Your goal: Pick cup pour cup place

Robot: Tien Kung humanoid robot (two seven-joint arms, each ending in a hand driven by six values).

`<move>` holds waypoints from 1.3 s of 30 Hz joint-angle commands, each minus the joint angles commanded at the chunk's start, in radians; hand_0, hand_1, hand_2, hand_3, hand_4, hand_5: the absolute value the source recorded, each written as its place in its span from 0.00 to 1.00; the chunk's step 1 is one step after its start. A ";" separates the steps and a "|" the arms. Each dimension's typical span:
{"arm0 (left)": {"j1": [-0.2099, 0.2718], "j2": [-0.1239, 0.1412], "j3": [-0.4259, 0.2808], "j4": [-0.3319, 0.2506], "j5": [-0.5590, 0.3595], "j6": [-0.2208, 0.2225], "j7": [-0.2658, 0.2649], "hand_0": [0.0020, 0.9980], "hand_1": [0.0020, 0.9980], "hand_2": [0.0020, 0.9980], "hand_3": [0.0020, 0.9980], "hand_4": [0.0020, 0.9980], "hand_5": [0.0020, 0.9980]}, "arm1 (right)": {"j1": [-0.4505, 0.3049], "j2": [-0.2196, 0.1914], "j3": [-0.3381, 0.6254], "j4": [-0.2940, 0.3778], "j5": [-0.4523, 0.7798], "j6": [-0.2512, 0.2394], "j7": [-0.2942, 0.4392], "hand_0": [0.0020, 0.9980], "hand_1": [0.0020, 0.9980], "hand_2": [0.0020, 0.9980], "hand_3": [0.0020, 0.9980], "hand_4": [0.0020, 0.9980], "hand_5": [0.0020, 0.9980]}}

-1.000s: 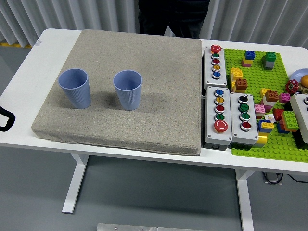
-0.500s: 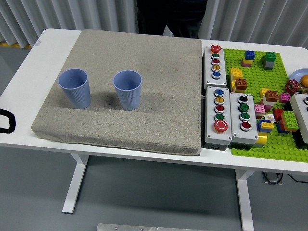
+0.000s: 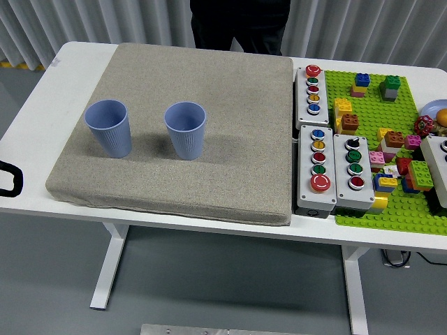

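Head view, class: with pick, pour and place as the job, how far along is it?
Both cups, left cup and right cup, stand upright and apart on the grey mat. No hand holds either; only a black part of the left arm shows at the edge. This fits either before picking or after placing; contents can't be told.

A white rectangular desk [image 3: 42,98] with rounded corners stands on white metal legs [image 3: 110,269] joined to flat feet, over a smooth grey floor [image 3: 223,279]. Behind the desk hangs a wall of pale grey vertical slats or folds [image 3: 91,21], evenly lit. At the far side a person in dark clothing [image 3: 237,21] stands against the desk's edge. A short yellow strip [image 3: 21,65] marks the floor at the upper left. Soft shadows fall beneath the desk.
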 joint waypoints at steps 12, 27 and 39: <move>0.023 0.000 -0.007 -0.005 0.015 0.003 0.003 0.92 0.90 0.98 1.00 0.82 1.00 | -0.010 0.000 0.000 0.000 -0.004 -0.002 0.000 0.72 0.68 0.67 0.63 0.09 0.29; 0.020 -0.010 -0.013 -0.021 0.033 0.012 0.005 0.92 0.91 0.98 1.00 0.82 1.00 | 0.000 -0.002 -0.005 0.000 0.012 -0.005 0.004 0.72 0.68 0.67 0.63 0.09 0.29; 0.026 -0.011 -0.023 -0.025 0.047 0.013 0.008 0.92 0.91 0.97 0.99 0.82 1.00 | 0.005 -0.003 0.002 0.000 0.006 -0.003 0.004 0.72 0.68 0.67 0.63 0.09 0.29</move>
